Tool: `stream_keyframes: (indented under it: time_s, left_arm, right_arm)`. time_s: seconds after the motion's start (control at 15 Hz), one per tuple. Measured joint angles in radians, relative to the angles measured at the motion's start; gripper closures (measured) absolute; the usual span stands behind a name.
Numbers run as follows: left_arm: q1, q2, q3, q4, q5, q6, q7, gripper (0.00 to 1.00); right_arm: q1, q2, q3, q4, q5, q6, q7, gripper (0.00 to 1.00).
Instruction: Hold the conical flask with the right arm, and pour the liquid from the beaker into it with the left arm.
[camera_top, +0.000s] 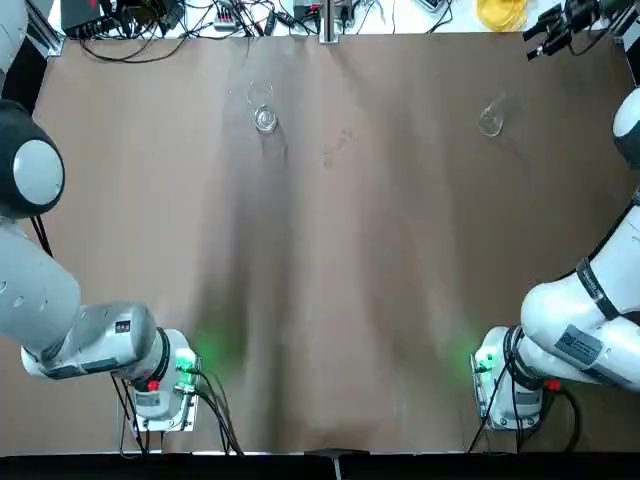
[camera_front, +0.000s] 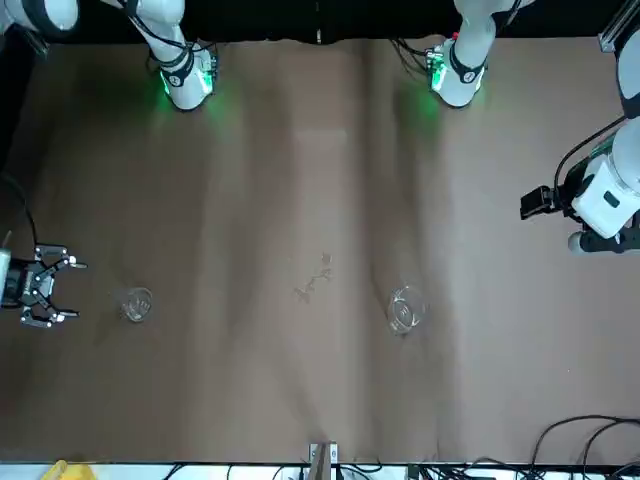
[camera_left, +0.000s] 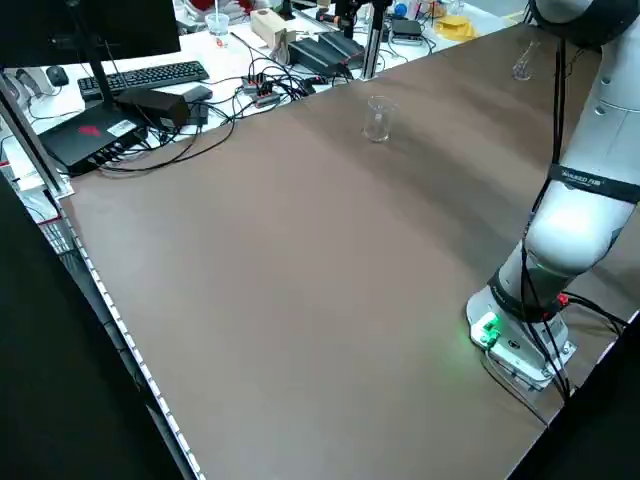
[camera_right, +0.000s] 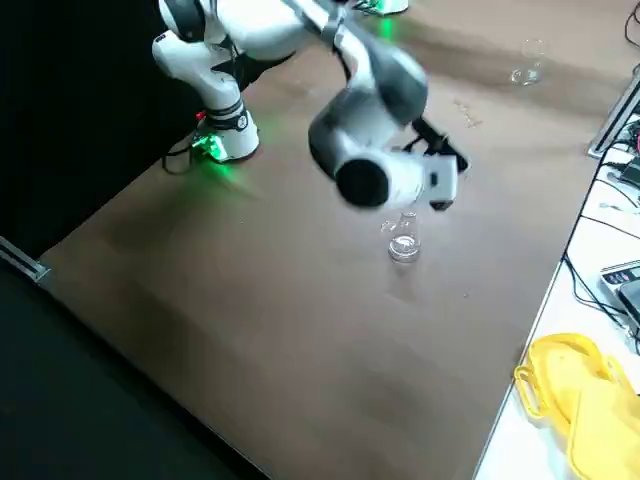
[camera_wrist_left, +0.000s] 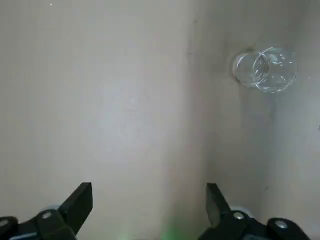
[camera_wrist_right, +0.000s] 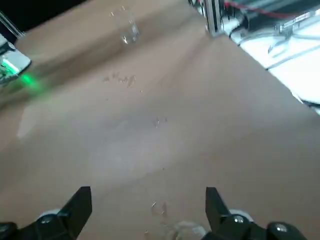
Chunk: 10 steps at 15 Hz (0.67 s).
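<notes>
Our right gripper (camera_wrist_right: 148, 192) has its fingers spread wide with nothing between them. It hangs over the far right part of the table (camera_top: 400, 300), and the front view shows it just beside the conical flask (camera_front: 136, 304) but not touching it. The flask stands upright on its own base. Our left gripper (camera_wrist_left: 148, 187) is likewise spread and bare. It looks down from above on the beaker (camera_wrist_left: 267, 70), which stands upright off to one side of its fingers, on the far left-centre part of the table. The two glasses are well apart. We cannot tell whether either one holds liquid.

With both vessels standing free and both grippers bare, the scene would fit glassware waiting for the pour as well as glassware set back down.

We judge the main risks come from the glass itself:
- **Knocking:** the flask is light and clear, so a fingertip arriving off-centre could knock it over or skid it off the edge.
- **Slipping:** smooth walls may slip in a loose grip.
- **Spilling:** the flask's narrow mouth leaves little margin, so a beaker tilted too fast or off-line would spill onto the table.
- **Clashing:** arms brought close together might clash.
</notes>
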Motion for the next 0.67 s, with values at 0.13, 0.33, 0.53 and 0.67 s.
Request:
stream_keyframes:
  time_s: [0.13, 0.33, 0.53, 0.67]
  left_arm:
    - [0.004, 0.001, 0.001, -0.002, 0.0, 0.0, -0.001, 0.0]
    - [0.009, 0.002, 0.001, -0.003, 0.0, 0.0, -0.001, 0.0]
    - [0.01, 0.002, 0.002, -0.003, 0.001, 0.0, 0.0, 0.0]
    - [0.01, 0.002, 0.004, -0.003, 0.036, 0.001, 0.003, 0.0]
  right_arm:
    - [0.05, -0.086, 0.001, 0.001, -0.094, 0.0, 0.198, 0.0]
    - [0.1, -0.156, 0.002, 0.001, -0.169, 0.0, 0.396, 0.0]
    - [0.174, -0.223, 0.007, 0.001, -0.253, -0.002, 0.616, 0.0]
    - [0.218, -0.261, 0.007, 0.0, -0.275, -0.002, 0.748, 0.0]
